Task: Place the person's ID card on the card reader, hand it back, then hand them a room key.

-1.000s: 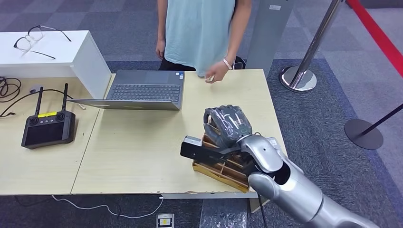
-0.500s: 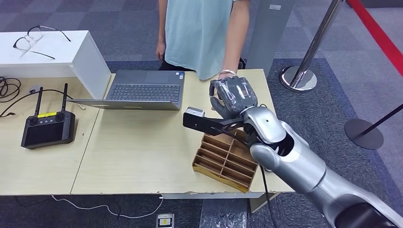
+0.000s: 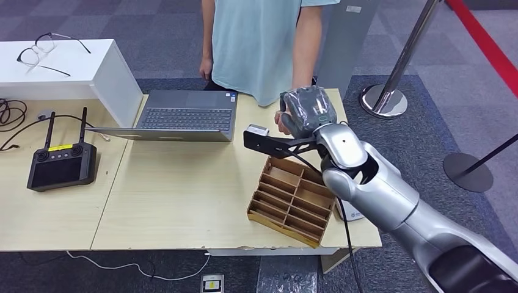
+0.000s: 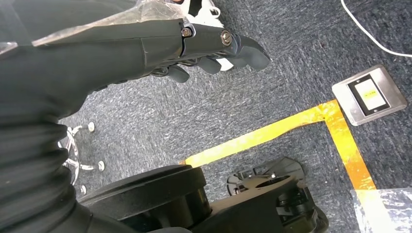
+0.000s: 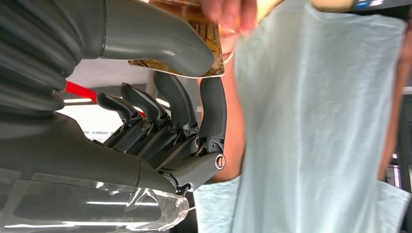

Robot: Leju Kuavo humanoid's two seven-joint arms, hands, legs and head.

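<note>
Brown-patterned card (image 5: 204, 36) pinched by the right hand (image 3: 303, 110) beyond the wooden organiser (image 3: 292, 201) — hold steady (person's fingers (image 5: 228, 14) touching) until they grip.

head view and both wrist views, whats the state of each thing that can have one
right hand: raised toward the person, pinching a card
card: held between thumb and fingers, the person's hand touching its far end
left hand: hanging over the floor, fingers extended, holding nothing
laptop: open, lying flat
wooden organizer: on the table, visible compartments empty
glasses: unfolded on the white box
</note>
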